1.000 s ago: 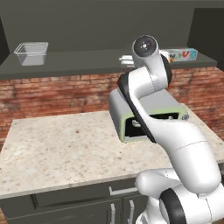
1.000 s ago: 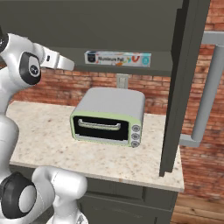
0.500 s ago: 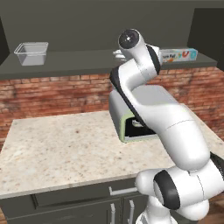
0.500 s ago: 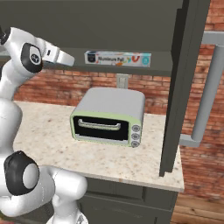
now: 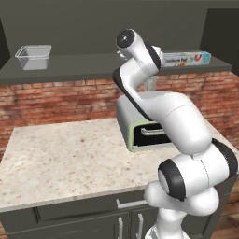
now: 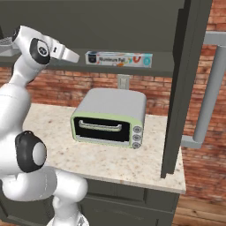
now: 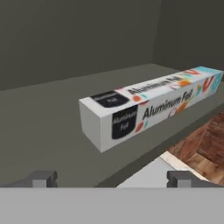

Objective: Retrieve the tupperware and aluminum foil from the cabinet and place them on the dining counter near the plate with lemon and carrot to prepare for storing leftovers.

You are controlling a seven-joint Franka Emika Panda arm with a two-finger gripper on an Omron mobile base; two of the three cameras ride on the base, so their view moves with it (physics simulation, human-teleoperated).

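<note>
The aluminum foil (image 7: 148,105) is a long white box with colourful print, lying on the cabinet shelf (image 5: 93,70). It is also seen as the foil box (image 5: 186,59) at the shelf's right end and the same box (image 6: 119,58) from the other side. The tupperware (image 5: 33,57), a clear empty tub, stands at the shelf's left end. My gripper (image 6: 74,56) is open at shelf height, left of the foil box and apart from it. In the hand view, the gripper (image 7: 111,179) has nothing between its tips. The dining counter and the plate with lemon and carrot are out of view.
A green-fronted toaster oven (image 6: 110,117) stands on the speckled counter (image 5: 60,158) under the shelf, against a brick wall. The open cabinet door (image 6: 181,88) hangs at the right, edge-on. My own arm (image 5: 163,112) rises in front of the oven.
The wrist has risen slightly and come nearer the shelf, and the arm's upper links have swung left in the left base view. The jaws have stayed open. The base has not moved.
</note>
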